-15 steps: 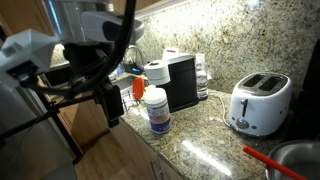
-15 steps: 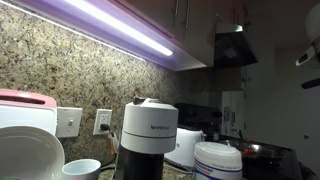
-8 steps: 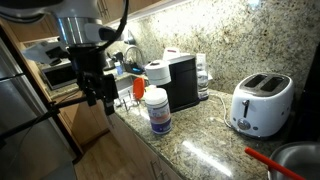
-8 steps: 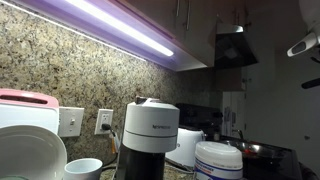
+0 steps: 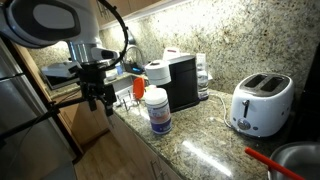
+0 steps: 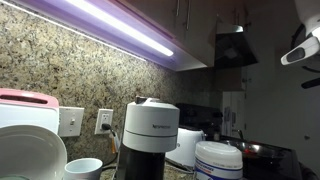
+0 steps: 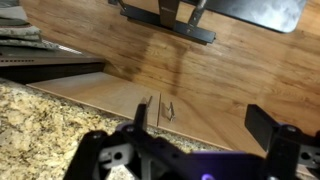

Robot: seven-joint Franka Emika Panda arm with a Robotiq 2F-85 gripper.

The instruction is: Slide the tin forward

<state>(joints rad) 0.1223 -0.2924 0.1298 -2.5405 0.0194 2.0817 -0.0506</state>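
Gripper (image 7: 200, 128): jaws spread wide with nothing between them; the wrist view looks past them onto wooden floor (image 7: 230, 70), with the granite counter (image 7: 40, 125) edge off to one side.
Arm end: in an exterior view the gripper (image 5: 96, 98) hangs beyond the end of the counter (image 5: 200, 145), well apart from the tin (image 5: 157, 110).
Tin: upright near the counter's front edge, white lid on, blue-purple band round the body, untouched; in an exterior view the tin (image 6: 218, 158) shows at the bottom edge, just beside the coffee machine (image 6: 150, 128).
Coffee machine (image 5: 182, 82): black, directly behind the tin and close to it.
Toaster (image 5: 259, 103): white, two slots, further along the counter, well apart from the tin.
Backsplash (image 5: 215, 40): speckled stone like the counter; a light strip (image 6: 120, 25) glows under the cabinets above it.
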